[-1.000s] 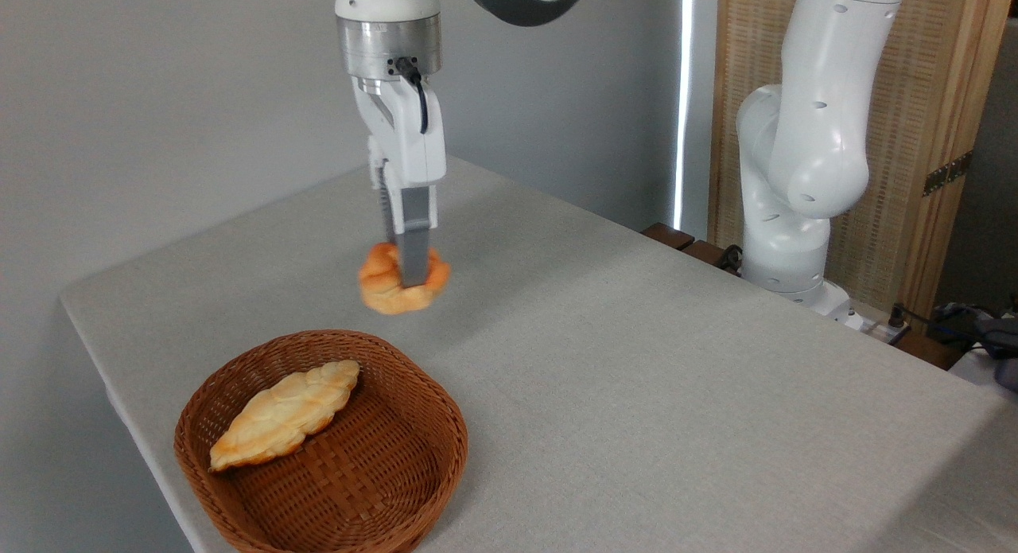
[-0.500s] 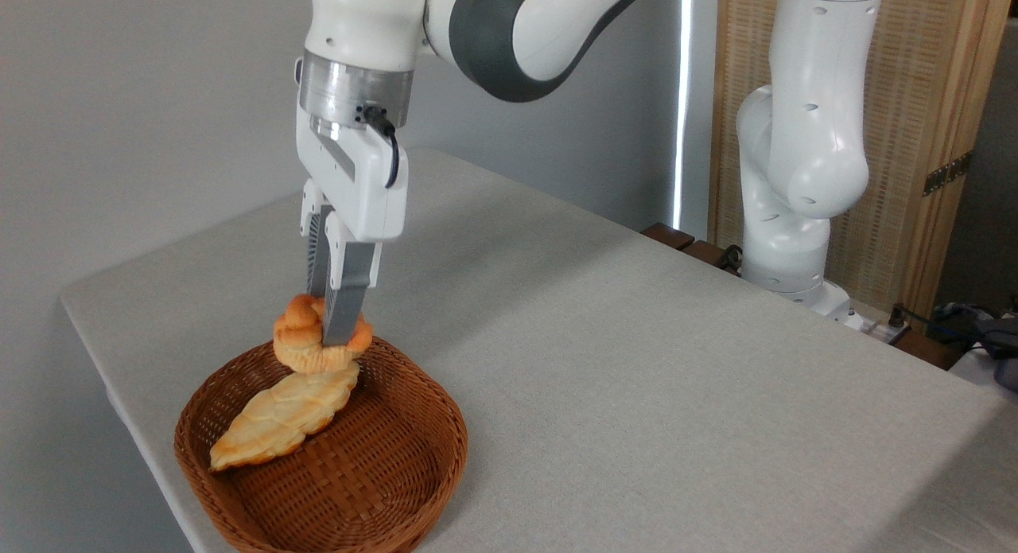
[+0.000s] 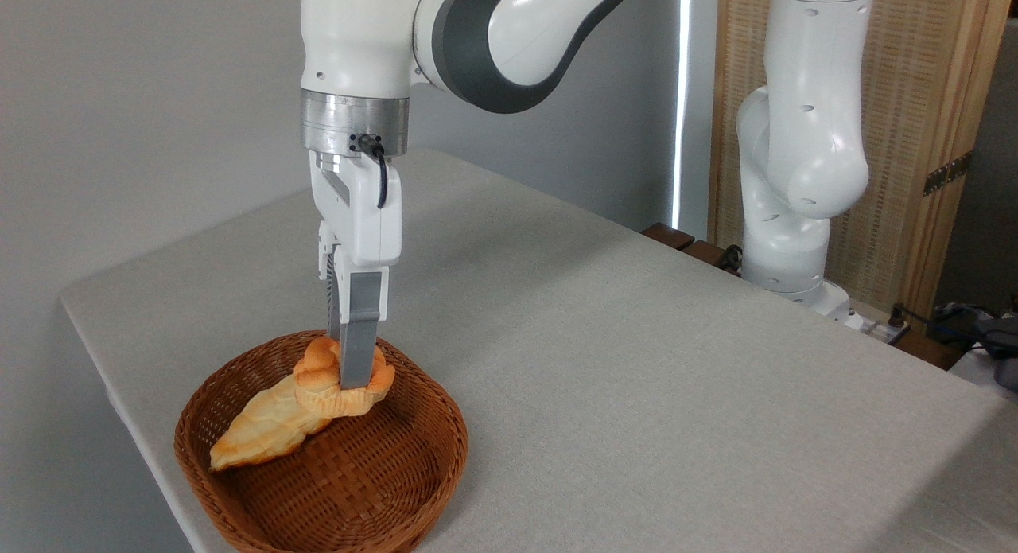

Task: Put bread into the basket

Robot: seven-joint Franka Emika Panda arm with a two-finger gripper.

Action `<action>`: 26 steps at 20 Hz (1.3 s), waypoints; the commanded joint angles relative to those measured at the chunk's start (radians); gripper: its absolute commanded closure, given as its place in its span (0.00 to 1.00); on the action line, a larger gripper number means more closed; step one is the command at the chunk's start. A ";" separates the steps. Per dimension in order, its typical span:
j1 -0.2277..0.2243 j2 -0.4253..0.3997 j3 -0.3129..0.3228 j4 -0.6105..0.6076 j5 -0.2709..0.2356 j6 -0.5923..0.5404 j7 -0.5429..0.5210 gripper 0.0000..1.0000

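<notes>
The bread (image 3: 322,378), a small orange-golden bun with a knobbly top, hangs just inside the far part of the brown wicker basket (image 3: 413,465). My gripper (image 3: 352,375) points down at a slight tilt and is shut on the bread, with one grey finger (image 3: 358,338) across its front. The bun overlaps the upper end of the pale pastry lying in the basket. I cannot tell whether they touch.
A longer, pale leaf-shaped pastry (image 3: 258,426) lies in the basket's left half. The basket sits near the grey table's (image 3: 636,362) front left corner. The arm's white base (image 3: 795,219) stands at the table's far right edge.
My gripper carried the bread from above the table behind the basket, left and down over the basket's rim. It now holds the bread lower, inside the basket over the pastry's end.
</notes>
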 commanded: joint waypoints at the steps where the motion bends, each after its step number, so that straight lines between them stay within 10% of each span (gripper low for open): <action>1: -0.008 -0.006 0.007 -0.007 0.018 0.019 -0.001 0.00; 11: -0.013 -0.008 0.007 -0.007 0.004 0.020 -0.013 0.00; 16: -0.011 -0.020 -0.001 0.055 -0.085 0.005 -0.234 0.00; 21: 0.004 -0.014 -0.039 0.238 -0.117 -0.421 -0.275 0.00; 26: 0.241 0.001 -0.188 0.328 -0.298 -0.622 -0.278 0.00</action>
